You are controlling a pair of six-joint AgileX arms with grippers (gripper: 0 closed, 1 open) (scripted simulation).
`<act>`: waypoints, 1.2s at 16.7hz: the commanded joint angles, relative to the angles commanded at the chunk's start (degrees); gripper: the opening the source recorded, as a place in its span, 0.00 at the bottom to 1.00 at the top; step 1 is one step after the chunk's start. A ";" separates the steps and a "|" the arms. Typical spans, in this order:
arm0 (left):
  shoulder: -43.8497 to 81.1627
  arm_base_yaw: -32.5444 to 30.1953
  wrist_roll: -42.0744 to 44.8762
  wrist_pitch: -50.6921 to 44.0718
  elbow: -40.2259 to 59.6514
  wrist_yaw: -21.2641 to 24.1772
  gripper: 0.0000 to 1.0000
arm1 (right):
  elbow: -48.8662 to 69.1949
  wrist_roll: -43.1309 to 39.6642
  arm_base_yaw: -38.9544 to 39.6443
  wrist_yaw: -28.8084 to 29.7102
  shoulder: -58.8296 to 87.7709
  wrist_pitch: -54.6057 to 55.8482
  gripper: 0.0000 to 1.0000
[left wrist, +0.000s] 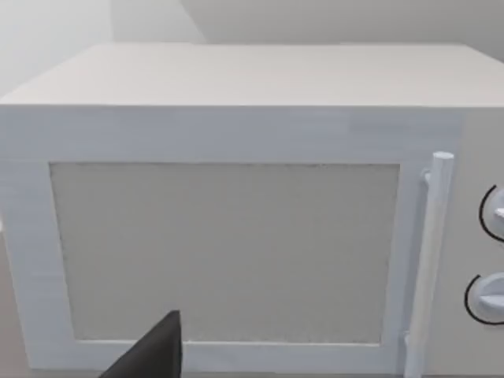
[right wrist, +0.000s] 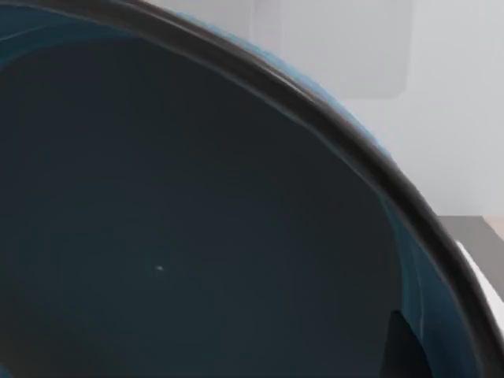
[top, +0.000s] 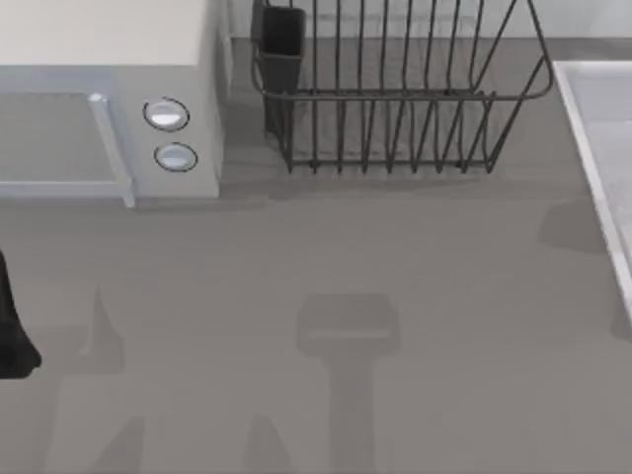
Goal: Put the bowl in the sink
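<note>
Teal-blue round bowl (right wrist: 197, 228) with its dark rim looms close before the right wrist camera; whether fingers clamp it I cannot tell. Pale grey-white rectangular sink (top: 602, 148) sits at the table's right edge, beside the dark wire dish rack (top: 395, 99). Left arm (top: 12, 326) idles at the left edge, facing the white boxy microwave (left wrist: 236, 236).

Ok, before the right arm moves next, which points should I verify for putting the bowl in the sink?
1. Round blue bowl with dark rim close before the right wrist camera: ok.
2. Right gripper's hold on it: cannot tell.
3. Pale rectangular sink at the table's right edge: ok.
4. Bowl above sink: cannot tell.
5. Left arm parked at left edge: ok.
</note>
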 joint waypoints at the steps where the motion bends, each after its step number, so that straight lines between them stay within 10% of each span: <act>1: 0.00 0.00 0.00 0.00 0.00 0.00 1.00 | -0.49 -0.01 0.06 0.12 2.50 2.95 0.00; 9: 0.00 0.00 0.00 0.00 0.00 0.00 1.00 | -1.48 0.03 0.21 0.42 7.86 8.76 0.00; 20: 0.00 0.00 0.00 0.00 0.00 0.00 1.00 | -1.48 0.03 0.21 0.42 7.86 8.76 0.83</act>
